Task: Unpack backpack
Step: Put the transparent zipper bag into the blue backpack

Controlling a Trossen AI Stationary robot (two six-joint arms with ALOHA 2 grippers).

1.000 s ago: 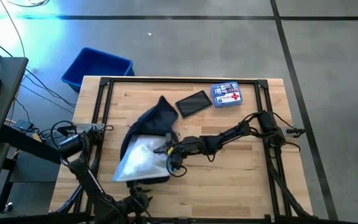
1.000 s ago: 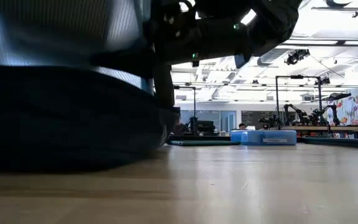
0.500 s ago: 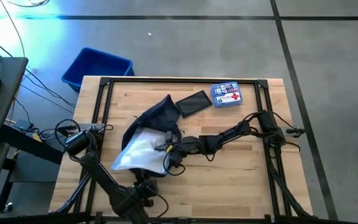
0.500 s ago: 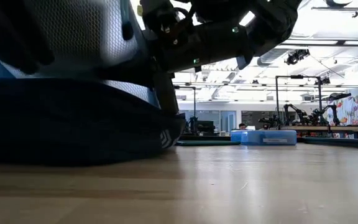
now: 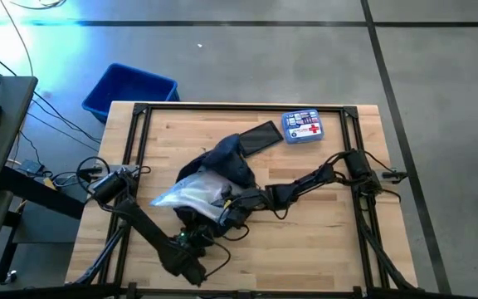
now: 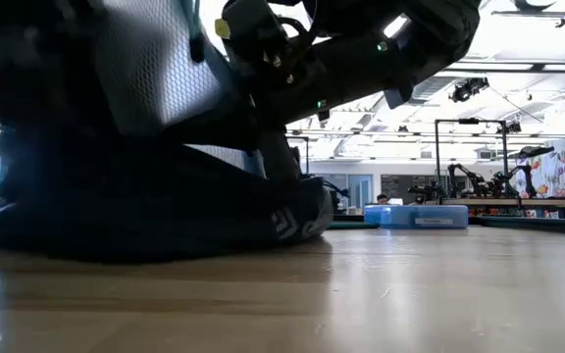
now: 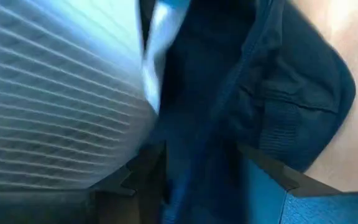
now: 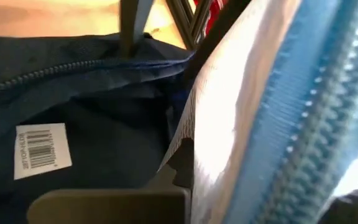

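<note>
On the wooden surface (image 5: 322, 216) the backpack (image 5: 226, 162) lies near the middle. The right gripper (image 5: 229, 203) is closed on a white mesh pouch (image 5: 191, 195) at the backpack's opening. The left gripper (image 5: 191, 241), just beside the backpack's near edge, stands open, holding nothing.

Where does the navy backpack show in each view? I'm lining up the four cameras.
High view: the backpack lies mid-table, left of centre, a pale mesh pouch on it.
Low view: it fills the left half, on the tabletop.
Left wrist view: dark fabric across the middle and right.
Right wrist view: left part, with zipper and barcode label.
Shared landmark: the mesh pouch.
</note>
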